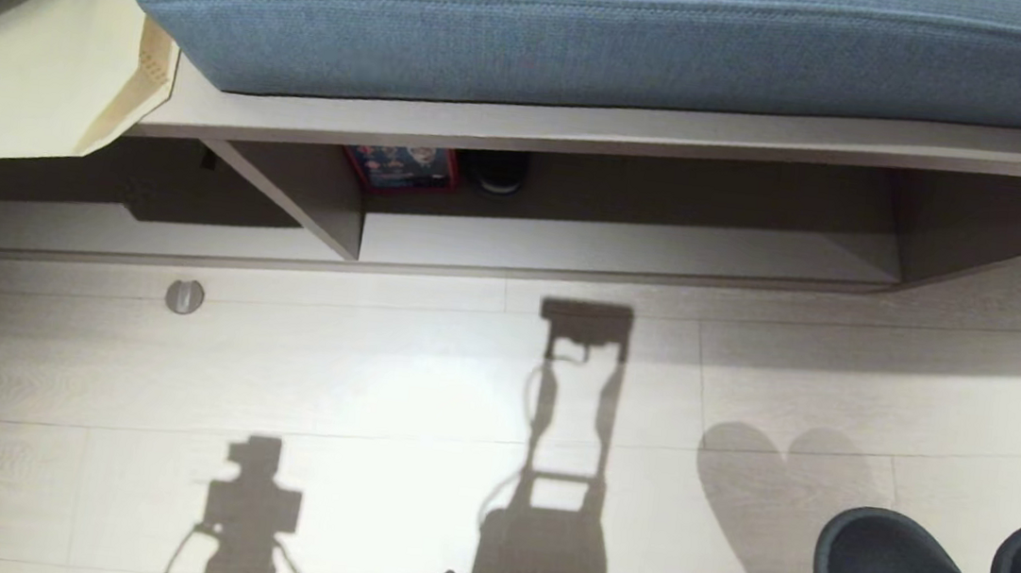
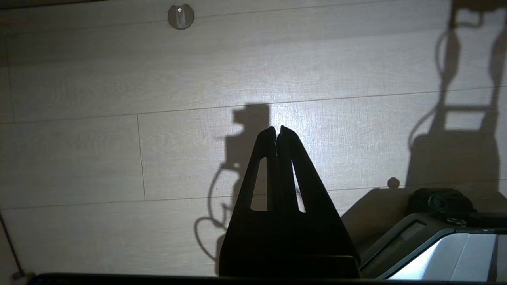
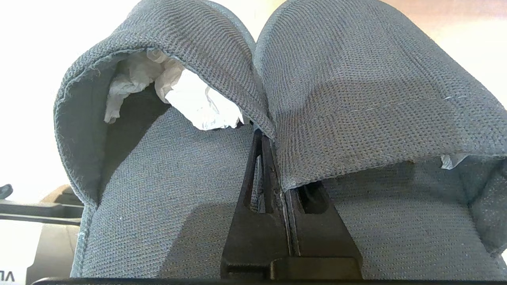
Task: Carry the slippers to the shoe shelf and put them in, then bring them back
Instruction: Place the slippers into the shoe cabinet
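Clamping slippers (image 3: 356,99), right claw (image 3: 273,166) held up.

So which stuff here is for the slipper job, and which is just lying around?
For the job:
- slippers, pinched together by the right gripper
- shoe shelf, ahead under the bench

Just lying about:
- blue cushion on top
- red box and small black object at the back of the shelf
- round floor fitting
- left gripper, shut and empty
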### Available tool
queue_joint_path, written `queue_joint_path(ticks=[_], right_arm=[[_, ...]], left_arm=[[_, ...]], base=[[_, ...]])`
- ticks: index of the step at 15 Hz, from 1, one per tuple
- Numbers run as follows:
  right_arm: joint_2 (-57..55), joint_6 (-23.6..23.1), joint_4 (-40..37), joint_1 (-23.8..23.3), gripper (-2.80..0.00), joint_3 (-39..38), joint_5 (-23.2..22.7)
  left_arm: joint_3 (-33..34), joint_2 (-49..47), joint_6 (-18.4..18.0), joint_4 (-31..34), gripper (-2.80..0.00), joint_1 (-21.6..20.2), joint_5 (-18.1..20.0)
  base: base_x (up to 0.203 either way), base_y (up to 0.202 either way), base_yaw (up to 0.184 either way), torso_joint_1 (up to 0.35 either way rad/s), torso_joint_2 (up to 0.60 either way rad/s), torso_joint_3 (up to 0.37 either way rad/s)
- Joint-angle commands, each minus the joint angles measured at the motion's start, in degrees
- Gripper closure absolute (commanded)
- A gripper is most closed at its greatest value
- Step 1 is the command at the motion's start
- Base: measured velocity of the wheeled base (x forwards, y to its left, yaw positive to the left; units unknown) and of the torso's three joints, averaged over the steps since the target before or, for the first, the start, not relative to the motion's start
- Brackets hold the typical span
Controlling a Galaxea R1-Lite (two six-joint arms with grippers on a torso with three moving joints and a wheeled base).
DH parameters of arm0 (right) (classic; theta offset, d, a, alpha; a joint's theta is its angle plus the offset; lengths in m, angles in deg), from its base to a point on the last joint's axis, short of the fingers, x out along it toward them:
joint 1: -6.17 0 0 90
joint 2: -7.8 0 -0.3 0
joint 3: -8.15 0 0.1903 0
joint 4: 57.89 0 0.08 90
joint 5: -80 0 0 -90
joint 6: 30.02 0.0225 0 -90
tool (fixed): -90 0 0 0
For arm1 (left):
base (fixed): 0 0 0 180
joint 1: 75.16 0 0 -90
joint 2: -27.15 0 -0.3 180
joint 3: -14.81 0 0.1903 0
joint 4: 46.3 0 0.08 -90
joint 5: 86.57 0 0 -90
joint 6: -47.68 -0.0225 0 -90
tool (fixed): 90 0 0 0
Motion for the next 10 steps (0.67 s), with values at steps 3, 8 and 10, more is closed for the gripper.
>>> queue_joint_path(ticks=[3,8,10], right_arm=[[-0.1,-0.1,0.0,0.0,0.0,-0.1,0.0],[-0.1,-0.1,0.0,0.0,0.0,-0.1,0.0],[-0.1,0.0,0.0,0.0,0.0,-0.1,-0.1]], left_arm=[[0.0,0.0,0.0,0.0,0.0,0.0,0.0],[0.0,0.0,0.0,0.0,0.0,0.0,0.0],[0.0,0.0,0.0,0.0,0.0,0.0,0.0]], base=[[0.0,0.0,0.0,0.003,0.0,-0.196],[0.0,0.0,0.0,0.004,0.0,-0.197],[0.0,0.0,0.0,0.005,0.0,-0.198]])
